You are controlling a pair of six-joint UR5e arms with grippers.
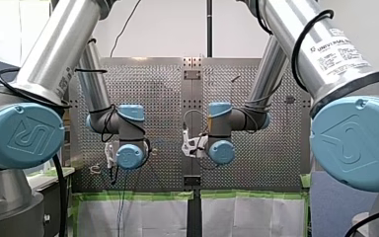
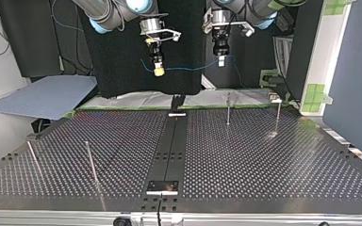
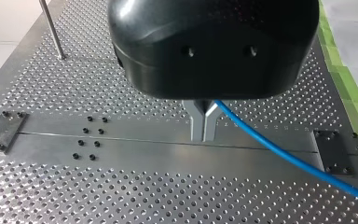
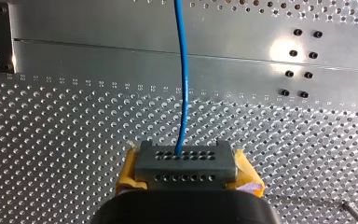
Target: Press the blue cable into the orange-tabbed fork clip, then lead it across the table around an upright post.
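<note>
Grippers: right gripper (image 4: pixel 185 163), yellow-padded, pinches the thin blue cable (image 4: pixel 182 93); left gripper (image 3: pixel 204 137), black, has its metal fingers (image 3: pixel 196 123) pressed together on the same cable.
Table: broad perforated metal table (image 2: pixel 264 165), well below both grippers in the top view.
Posts: four thin upright metal posts (image 2: pixel 227 109), two at the top view's far right, two at its near left.
Cable: strung in the air between the two grippers, touching nothing on the table.
Clip: orange-tabbed fork clip not made out in any view.
Progress: by my judgement nothing is done yet; pressing the cable in and leading it around a post both remain.
Room: wide bare table between the two pairs of posts; the posts themselves and the table's far edge are what to clear on the way down.
</note>
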